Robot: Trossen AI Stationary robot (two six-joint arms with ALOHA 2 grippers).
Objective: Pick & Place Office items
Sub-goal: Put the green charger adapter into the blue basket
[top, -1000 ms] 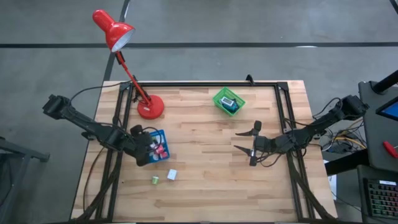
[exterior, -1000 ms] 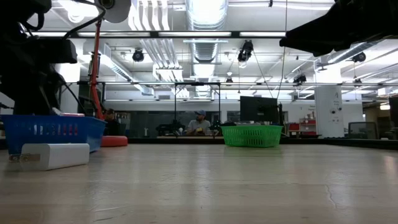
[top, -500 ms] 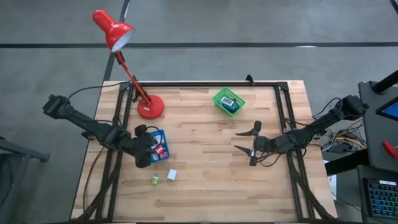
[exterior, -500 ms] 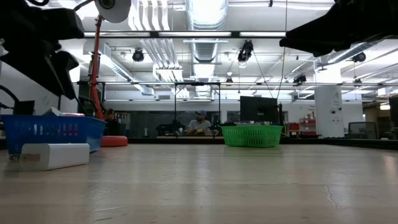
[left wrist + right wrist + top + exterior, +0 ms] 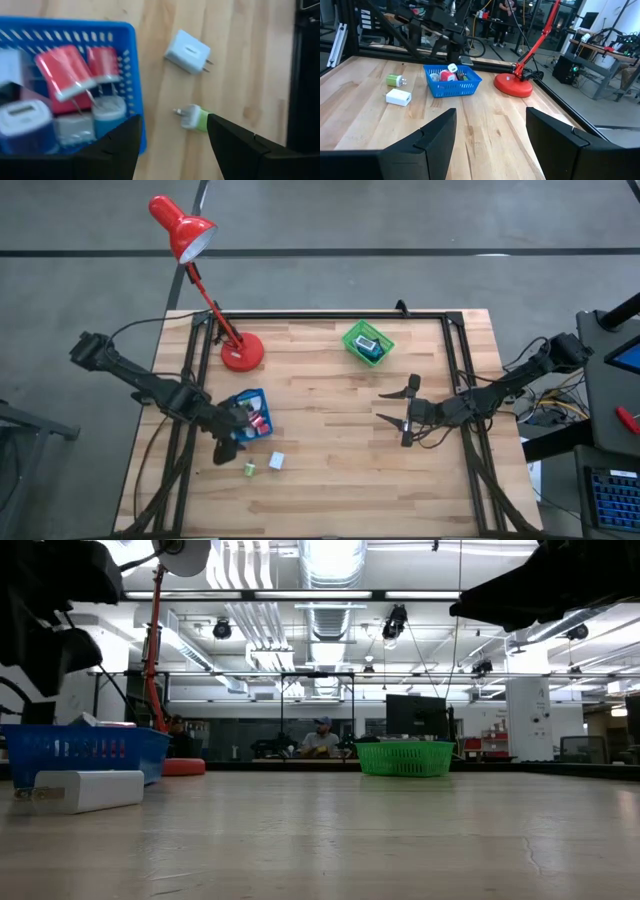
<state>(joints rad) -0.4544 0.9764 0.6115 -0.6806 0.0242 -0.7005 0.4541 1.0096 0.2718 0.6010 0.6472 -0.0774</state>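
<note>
Hovering in the high view beside the blue tray, left gripper open and empty, just short of 2 loose office items: green charger, white charger.

Showing in the left wrist view a gap between fingers, framing the green piece; best centred over it before descending.

Waiting open mid-table in the right wrist view: right gripper.

The left end effector hangs near the desk's left edge, fingers parted and empty. The right end effector hovers right of centre, fingers spread, empty.
</note>
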